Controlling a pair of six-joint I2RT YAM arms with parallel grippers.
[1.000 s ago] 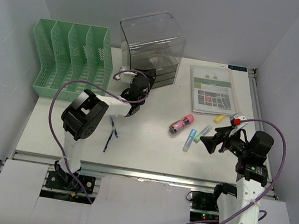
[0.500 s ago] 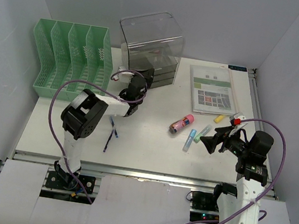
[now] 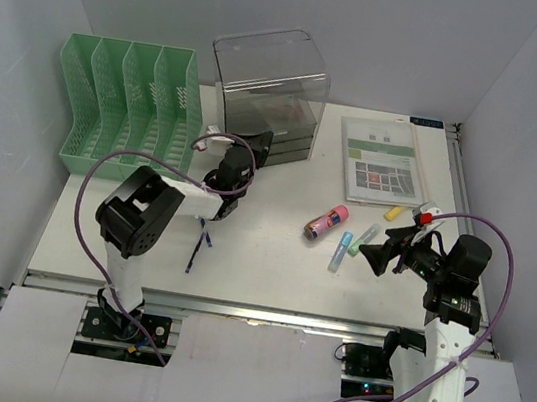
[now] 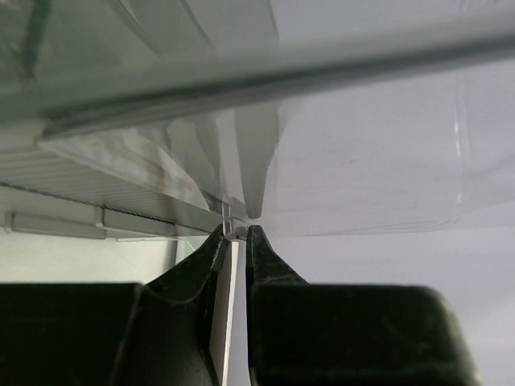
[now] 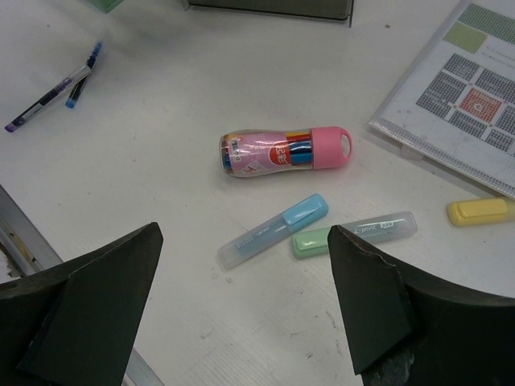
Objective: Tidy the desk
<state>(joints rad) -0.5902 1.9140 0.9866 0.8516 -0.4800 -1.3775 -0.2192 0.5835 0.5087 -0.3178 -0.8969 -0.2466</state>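
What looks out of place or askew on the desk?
Loose stationery lies scattered at odd angles: a pink marker tube, blue highlighter, green highlighter and yellow highlighter near the right gripper, and two pens nearer the left gripper, which pinches the clear box's edge. Nothing looks spilled or damaged.

Matt white desk (image 3: 261, 251), clear plastic box (image 3: 267, 74)

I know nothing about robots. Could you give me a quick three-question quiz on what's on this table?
1. True or false: the right gripper is shut on the pink tube.
2. The rack is: A red, B green, C black.
3. Which gripper pinches the wall of the clear box?
Key: 1 false, it is open above the table; 2 B; 3 the left gripper.
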